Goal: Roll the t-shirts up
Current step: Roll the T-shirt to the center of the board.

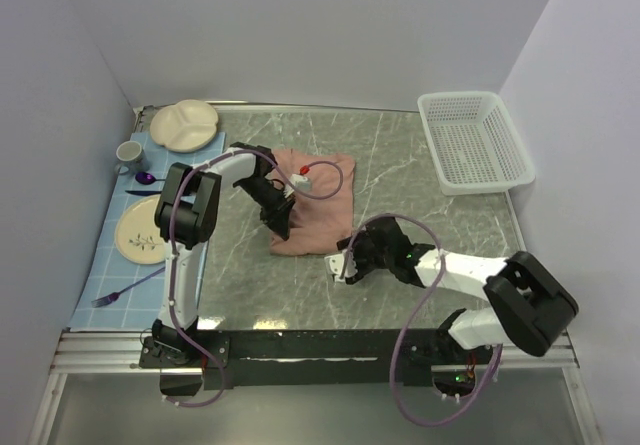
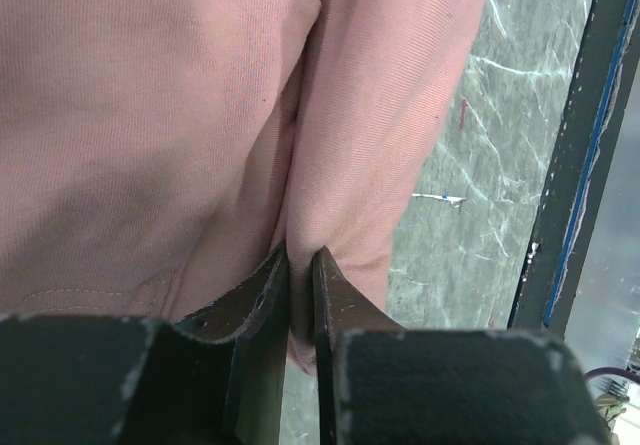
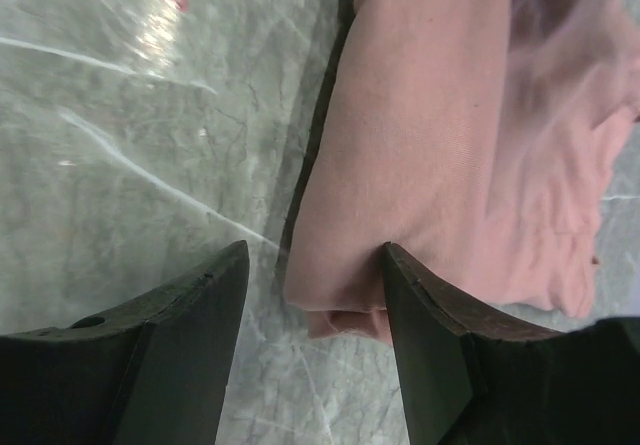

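Observation:
The salmon-pink t-shirt (image 1: 322,190) lies folded into a bundle in the middle of the marble table; its chest print is hidden. My left gripper (image 1: 281,228) is at the bundle's near-left edge. In the left wrist view this gripper (image 2: 300,257) is shut on a pinched fold of the t-shirt (image 2: 150,115). My right gripper (image 1: 338,265) is at the bundle's near-right corner. In the right wrist view it (image 3: 315,257) is open, with the folded end of the t-shirt (image 3: 430,115) between its fingers, against the right one.
A white plastic basket (image 1: 475,140) stands at the back right. On a blue placemat (image 1: 115,265) at the left lie a divided cream plate (image 1: 184,125), a mug (image 1: 130,154), a flowered plate (image 1: 142,231), a purple spoon (image 1: 146,178) and a fork (image 1: 125,290). Walls close in on three sides.

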You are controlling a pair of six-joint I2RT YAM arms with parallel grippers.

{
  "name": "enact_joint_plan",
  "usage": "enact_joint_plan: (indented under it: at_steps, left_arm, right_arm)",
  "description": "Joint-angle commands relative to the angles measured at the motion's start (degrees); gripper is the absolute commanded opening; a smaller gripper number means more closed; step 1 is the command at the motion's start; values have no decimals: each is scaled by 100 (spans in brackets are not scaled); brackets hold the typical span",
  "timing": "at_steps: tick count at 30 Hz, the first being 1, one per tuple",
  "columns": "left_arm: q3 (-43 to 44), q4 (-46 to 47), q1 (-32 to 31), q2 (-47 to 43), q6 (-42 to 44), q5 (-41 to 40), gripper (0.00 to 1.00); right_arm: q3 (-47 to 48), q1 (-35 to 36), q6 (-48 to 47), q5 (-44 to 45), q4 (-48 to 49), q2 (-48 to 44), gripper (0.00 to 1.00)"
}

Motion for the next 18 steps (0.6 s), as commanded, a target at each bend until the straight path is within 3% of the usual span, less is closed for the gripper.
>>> enact_joint_plan:
  at_steps: [1, 4, 6, 8, 12, 15, 16, 18]
  left_arm:
    - [109, 176, -40, 165, 163, -213, 19]
    - [118, 114, -32, 174, 225, -265, 21]
    - [83, 114, 3, 174, 242, -327, 25]
    - [-13, 412, 47, 69, -46, -397, 29]
    - [-460, 1105, 397, -440, -582, -485, 39]
    - [-1135, 2282, 723, -1467, -1513, -581, 46]
    - [-1374, 2624, 759, -2175, -1942, -904, 47]
    - [-2188, 3566, 751, -2925, -2042, -1170, 51]
  right_arm:
    - [379, 35, -65, 465, -17, 429, 63]
    - [581, 62, 40, 685, -183, 737, 57]
    - [696, 70, 93, 791, -271, 904, 47]
    - [635, 62, 67, 896, -281, 966, 42]
    - [512, 70, 92, 800, -324, 923, 23]
    - [433, 70, 163, 642, -403, 782, 20]
    - [424, 62, 172, 555, -403, 738, 19]
    - [520, 62, 259, 545, -604, 729, 16]
